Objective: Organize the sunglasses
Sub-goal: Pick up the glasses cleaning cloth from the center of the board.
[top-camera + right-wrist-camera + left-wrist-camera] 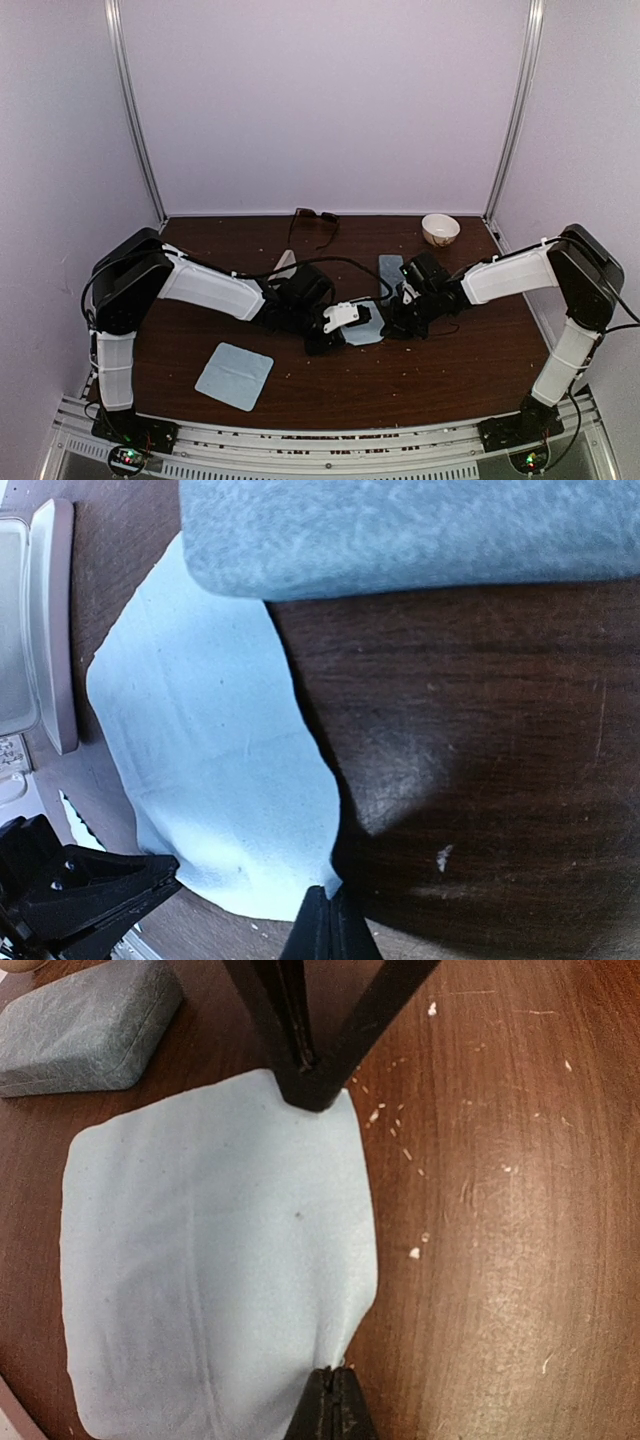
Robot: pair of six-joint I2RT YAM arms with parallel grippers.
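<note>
- Light-blue cloths are numbering two: the middle cloth (366, 333) is lying between the two arms, and the near cloth (234, 375) is lying flat towards the left arm's base.
- One pair of dark sunglasses (313, 225) is sitting at the far edge of the desk (450, 370), well apart from both grippers; only the top view is showing it.
- One grey-blue case (391, 270) is lying just beyond the middle cloth, and one pale bowl (440, 229) is standing at the far right.
- Left gripper (330, 1407) is pinching the middle cloth's edge, jaws pressed together; the right gripper (325, 920) is pinching another corner likewise.
- Wrist views are showing both pinches up close, while the top view is leaving the fingertips hard to make out.
</note>
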